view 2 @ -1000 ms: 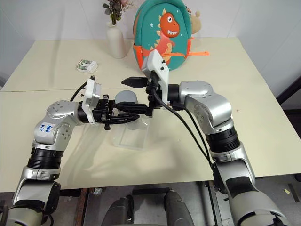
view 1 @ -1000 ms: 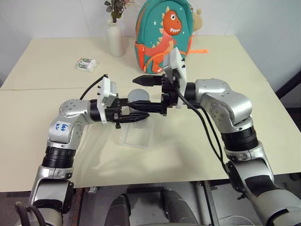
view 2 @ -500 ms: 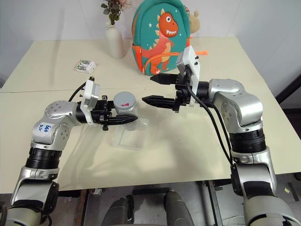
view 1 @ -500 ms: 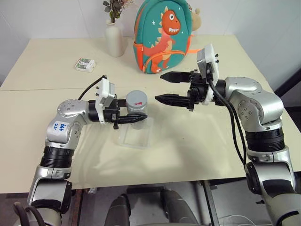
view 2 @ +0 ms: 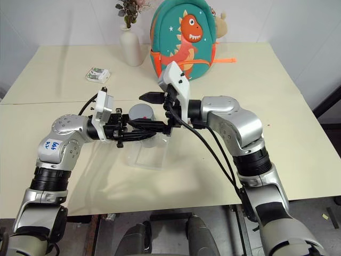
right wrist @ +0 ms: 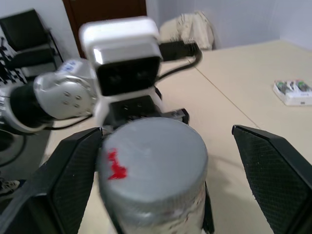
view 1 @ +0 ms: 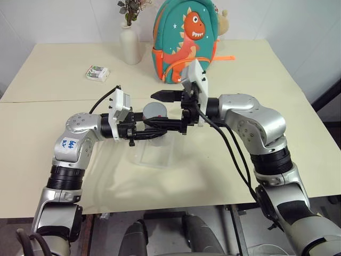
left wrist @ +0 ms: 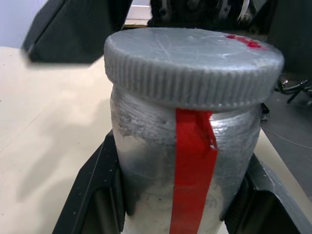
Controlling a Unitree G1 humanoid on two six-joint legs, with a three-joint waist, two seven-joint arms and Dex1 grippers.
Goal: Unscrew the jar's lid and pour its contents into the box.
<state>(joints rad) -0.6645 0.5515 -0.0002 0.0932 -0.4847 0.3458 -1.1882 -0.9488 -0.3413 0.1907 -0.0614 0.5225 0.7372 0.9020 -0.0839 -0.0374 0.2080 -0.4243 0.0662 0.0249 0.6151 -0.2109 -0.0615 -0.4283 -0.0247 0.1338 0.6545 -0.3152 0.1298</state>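
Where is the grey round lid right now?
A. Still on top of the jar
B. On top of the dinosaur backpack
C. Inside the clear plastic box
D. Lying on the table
A. The round grey ridged lid sits on top of the silvery see-through jar with the red stripe, which the left claw is shut on.

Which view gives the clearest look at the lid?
The left wrist view: the lid sits screwed on the jar, its ribbed edge and red mark plain. The right wrist view shows its top between the open right pincer fingers. The eye views show a small grey disc.
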